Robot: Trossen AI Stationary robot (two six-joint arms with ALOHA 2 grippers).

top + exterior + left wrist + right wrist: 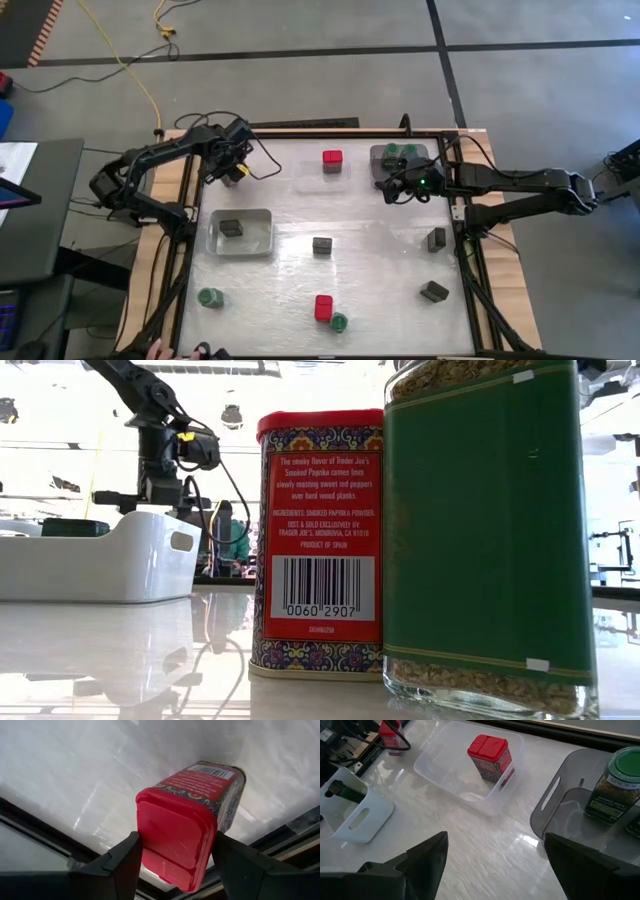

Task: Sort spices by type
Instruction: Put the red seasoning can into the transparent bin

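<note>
Grasp check, left hand [175, 855] pinching red tin [187, 820] between both fingers.
Tin sits in hand near desk's [380, 260] far-left corner; carry level toward clear tray [470, 775]. Right hand [495, 865] spread, empty.

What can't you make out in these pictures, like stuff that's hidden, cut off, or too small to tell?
- Left gripper around the red tin: in the high view the arm covers the tin.
- Green-labelled jar, low view: lid cut off by the top edge.
- Grey tray, high view: the right gripper hides part of its contents.
- Dark tins, high view: labels too small to read.
</note>
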